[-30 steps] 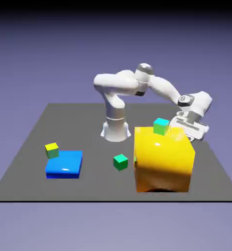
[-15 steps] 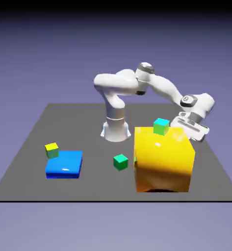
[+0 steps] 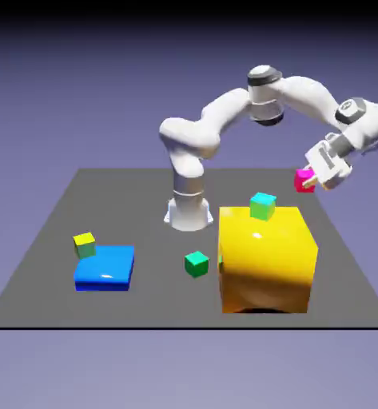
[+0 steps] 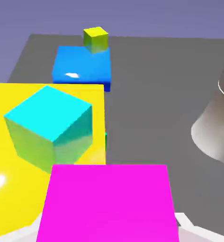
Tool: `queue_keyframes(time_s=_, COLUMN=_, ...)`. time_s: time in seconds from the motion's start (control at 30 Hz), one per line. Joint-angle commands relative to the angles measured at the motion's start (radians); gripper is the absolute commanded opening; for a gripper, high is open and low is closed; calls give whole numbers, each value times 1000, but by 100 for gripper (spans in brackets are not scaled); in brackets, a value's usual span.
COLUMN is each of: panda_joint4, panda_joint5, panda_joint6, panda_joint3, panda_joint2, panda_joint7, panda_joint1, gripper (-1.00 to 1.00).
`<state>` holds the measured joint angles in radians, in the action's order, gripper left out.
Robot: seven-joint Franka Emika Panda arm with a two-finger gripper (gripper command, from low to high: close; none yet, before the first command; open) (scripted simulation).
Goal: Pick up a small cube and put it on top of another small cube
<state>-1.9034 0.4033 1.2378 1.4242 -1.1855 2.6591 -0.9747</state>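
Observation:
My gripper [image 3: 312,183] hangs in the air above the table's far right side, beyond the big yellow block, shut on the small magenta-pink cube [image 3: 304,179]. In the hand view this cube [image 4: 108,203] fills the bottom middle, and only grey slivers of the fingertips [image 4: 185,223] show beside it. A small cyan-topped cube [image 3: 263,205] [image 4: 49,125] rests on top of the yellow block. A small green cube [image 3: 196,263] lies on the table to the left of the block. A small yellow-topped cube [image 3: 84,244] [image 4: 95,38] stands on the blue slab.
The big yellow block [image 3: 266,260] [image 4: 19,189] stands at the front right of the table. A flat blue slab [image 3: 105,267] [image 4: 81,66] lies at the front left. The robot's base [image 3: 189,209] [image 4: 215,123] stands at the table's far middle.
The gripper shut on the magenta-pink cube behind the yellow block, then rose up and toward the exterior view's right, lifting the cube into the open. The other cubes stayed put.

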Motion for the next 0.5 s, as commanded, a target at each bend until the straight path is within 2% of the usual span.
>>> queue_keyframes(time_s=0.0, panda_joint4=11, panda_joint5=-13, panda_joint6=-21, panda_joint3=-13, panda_joint2=14, panda_joint7=19, panda_joint1=-36, gripper=-100)
queue_keyframes(time_s=0.13, panda_joint4=10, panda_joint5=3, panda_joint6=-67, panda_joint3=-35, panda_joint2=26, panda_joint7=80, panda_joint1=-172, gripper=-100)
queue_keyframes(time_s=0.37, panda_joint4=-191, panda_joint5=61, panda_joint6=60, panda_joint3=0, panda_joint2=-26, panda_joint7=68, panda_joint1=-92, gripper=-100)
queue_keyframes(time_s=0.4, panda_joint4=-191, panda_joint5=61, panda_joint6=60, panda_joint3=0, panda_joint2=-26, panda_joint7=68, panda_joint1=-92, gripper=100)
queue_keyframes(time_s=0.47, panda_joint4=-155, panda_joint5=50, panda_joint6=37, panda_joint3=-7, panda_joint2=-16, panda_joint7=70, panda_joint1=-107, gripper=100)
